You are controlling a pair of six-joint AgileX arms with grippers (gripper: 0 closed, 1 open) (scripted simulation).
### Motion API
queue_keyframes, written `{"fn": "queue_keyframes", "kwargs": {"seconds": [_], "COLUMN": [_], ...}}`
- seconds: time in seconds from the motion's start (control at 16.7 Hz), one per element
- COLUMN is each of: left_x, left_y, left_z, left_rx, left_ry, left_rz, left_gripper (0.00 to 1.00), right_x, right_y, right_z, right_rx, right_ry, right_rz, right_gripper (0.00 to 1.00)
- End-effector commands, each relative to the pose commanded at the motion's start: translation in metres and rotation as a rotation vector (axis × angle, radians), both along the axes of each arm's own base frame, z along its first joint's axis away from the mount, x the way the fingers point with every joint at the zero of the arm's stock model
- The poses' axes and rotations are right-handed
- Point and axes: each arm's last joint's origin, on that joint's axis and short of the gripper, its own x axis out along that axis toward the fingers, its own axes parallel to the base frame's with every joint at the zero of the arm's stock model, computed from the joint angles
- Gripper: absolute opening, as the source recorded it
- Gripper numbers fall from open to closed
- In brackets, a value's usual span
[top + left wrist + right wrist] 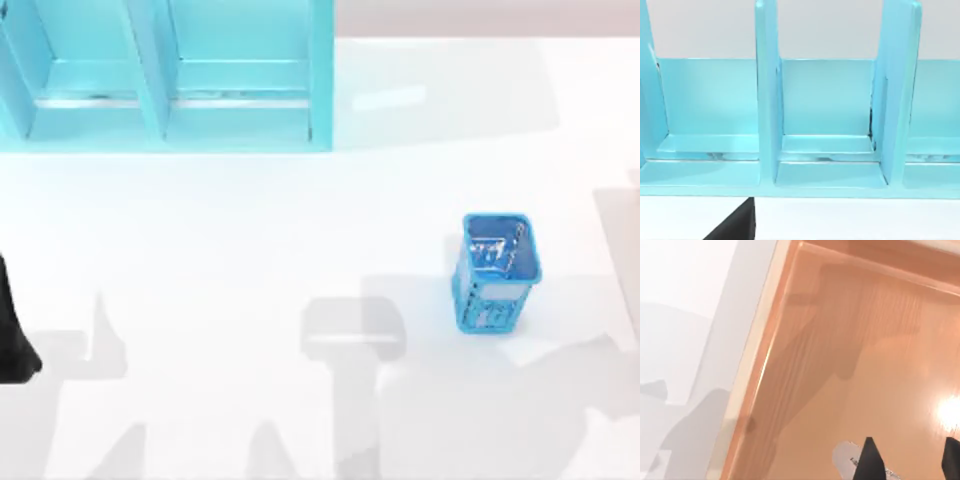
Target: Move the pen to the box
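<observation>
In the right wrist view my right gripper (910,442) hangs open over the floor of an orange-brown wooden box (865,340) with a pale rim (757,360). Nothing sits between its two dark fingertips (870,460). A silver-grey, printed stretch of the pen (847,460) lies on the box floor beside one fingertip, which hides part of it; its far end runs out of view. My left arm (15,340) is parked at the table's left edge.
A blue mesh cup (497,270) stands upright right of the table's middle. A cyan compartment shelf (170,80) spans the back left, and the left wrist view faces its open bays (827,110). White tabletop (250,250) lies between them.
</observation>
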Motion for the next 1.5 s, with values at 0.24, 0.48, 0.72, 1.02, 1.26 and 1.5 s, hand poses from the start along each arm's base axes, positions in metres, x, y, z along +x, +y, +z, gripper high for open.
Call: {"fn": "queue_keyframes", "kwargs": {"seconds": [0.24,0.48,0.72,1.02,1.26,1.5], "left_x": [0.0,0.0,0.0,0.0,0.0,0.0], "left_y": [0.0,0.0,0.0,0.0,0.0,0.0], "left_z": [0.0,0.0,0.0,0.0,0.0,0.0], "left_rx": [0.0,0.0,0.0,0.0,0.0,0.0], "left_ry": [0.0,0.0,0.0,0.0,0.0,0.0], "left_rz": [0.0,0.0,0.0,0.0,0.0,0.0], "left_gripper": [1.0,1.0,1.0,1.0,1.0,1.0], "right_x": [0.005,0.005,0.005,0.005,0.005,0.005], "right_y": [0.001,0.002,0.002,0.002,0.002,0.002], "right_z": [-0.032,-0.035,-0.035,-0.035,-0.035,-0.035], "right_rx": [-0.005,-0.011,-0.011,-0.011,-0.011,-0.011], "right_ry": [-0.005,-0.006,-0.006,-0.006,-0.006,-0.006], "right_rz": [-0.009,-0.005,-0.005,-0.005,-0.005,-0.005], "right_gripper": [0.0,0.0,0.23,0.6,0.9,1.0]}}
